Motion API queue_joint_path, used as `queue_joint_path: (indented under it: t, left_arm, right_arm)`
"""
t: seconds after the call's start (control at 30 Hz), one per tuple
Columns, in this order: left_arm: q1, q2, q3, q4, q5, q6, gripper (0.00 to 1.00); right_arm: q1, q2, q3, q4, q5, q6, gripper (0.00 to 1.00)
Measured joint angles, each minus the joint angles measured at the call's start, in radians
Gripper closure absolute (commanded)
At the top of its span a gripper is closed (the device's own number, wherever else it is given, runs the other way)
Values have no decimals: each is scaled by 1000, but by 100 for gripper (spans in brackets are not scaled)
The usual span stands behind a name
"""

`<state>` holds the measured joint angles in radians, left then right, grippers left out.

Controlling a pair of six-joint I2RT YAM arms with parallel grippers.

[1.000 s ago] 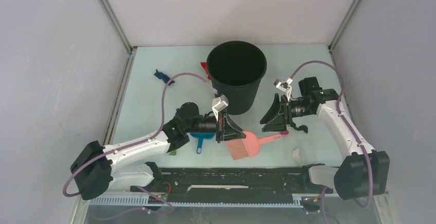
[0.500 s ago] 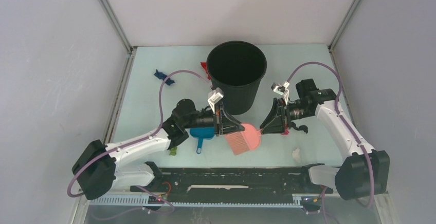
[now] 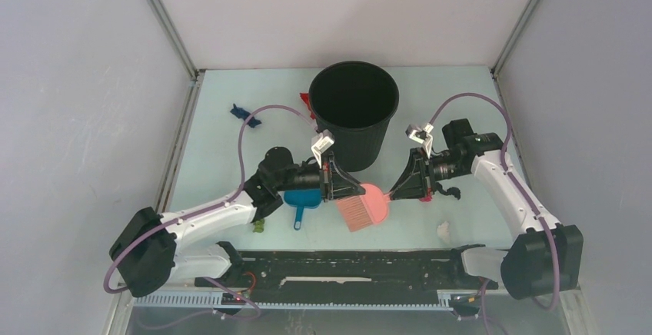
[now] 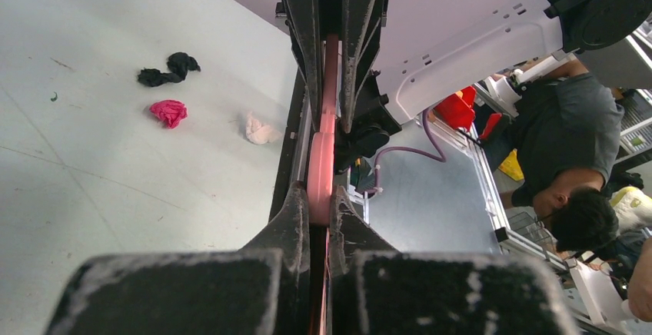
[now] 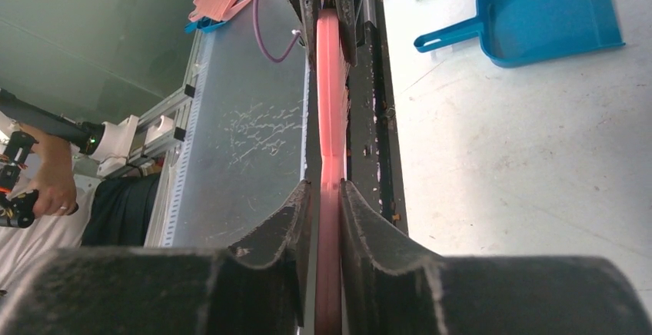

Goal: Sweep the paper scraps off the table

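Jointly, left tool (image 3: 355, 189) and right tool (image 3: 395, 192) pinch pink brush (image 3: 364, 208).

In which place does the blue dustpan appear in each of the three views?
Top external: the blue dustpan lies left of centre, just left of the pink brush.
Left wrist: not in it.
Right wrist: in the upper right corner, handle pointing left.
Shared landmark: the pink brush, edge-on up the middle of both wrist views.
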<state>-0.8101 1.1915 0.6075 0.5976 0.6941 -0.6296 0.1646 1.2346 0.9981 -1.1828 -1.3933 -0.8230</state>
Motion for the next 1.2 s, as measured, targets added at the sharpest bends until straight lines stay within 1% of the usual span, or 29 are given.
queue_joint_path:
  t: [0.03,0.13,0.2,0.33,0.4,0.43,0.5,0.53,0.63,0.73,0.8,0.83,0.87,0.97,1.0,1.03,1.1,1.2]
  left_arm:
    - [0,0,0,0,0,0,100]
    - [4,0,0,-1,1,0,100]
    - [5,0,0,0,7,0,100]
    - [5,0,0,0,14,0,100]
    - [5,0,0,0,16,-2,100]
    - [5,0,0,-1,16,-2,100]
    - [6,0,0,-1,16,-2,100]
    - [6,0,0,-1,16,-2,100]
    - [9,0,0,-2,16,-2,100]
    - [13,0,0,-2,21,-3,100]
    - [13,0,0,-2,21,-3,100]
    - [13,0,0,-3,20,-3,98]
    - [13,0,0,-5,20,-2,90]
    - [13,0,3,-24,5,6,52]
    - [13,-1,8,-45,-20,18,45]
    - [15,-3,15,-80,-55,29,42]
    - [17,-16,39,-192,-150,51,40]
    - [12,-69,100,-435,-368,64,38]
  right_arm:
    - [0,0,0,-4,0,-3,69]
    - [0,-3,0,-16,1,-25,78]
    - [0,-6,0,-20,2,-36,79]
    - [1,-10,0,-24,8,-50,88]
    - [1,-10,0,-24,12,-55,88]
    - [2,-10,0,-24,12,-58,86]
    - [2,-10,0,-25,12,-63,78]
    - [2,-10,0,-26,12,-64,76]
    - [3,-10,0,-33,13,-68,84]
    - [3,-10,-1,-26,19,-68,100]
    - [3,-11,-2,-23,20,-70,100]
    - [3,-12,-2,-22,21,-69,100]
    - [2,-13,-2,-21,21,-69,100]
    - [-11,-14,-3,-18,22,-68,100]
    - [-23,-14,-3,-18,22,-63,100]
    - [-40,-14,-3,-19,21,-57,100]
    - [-88,-13,-4,-15,21,-41,100]
    - [-159,-2,-5,-3,28,-16,100]
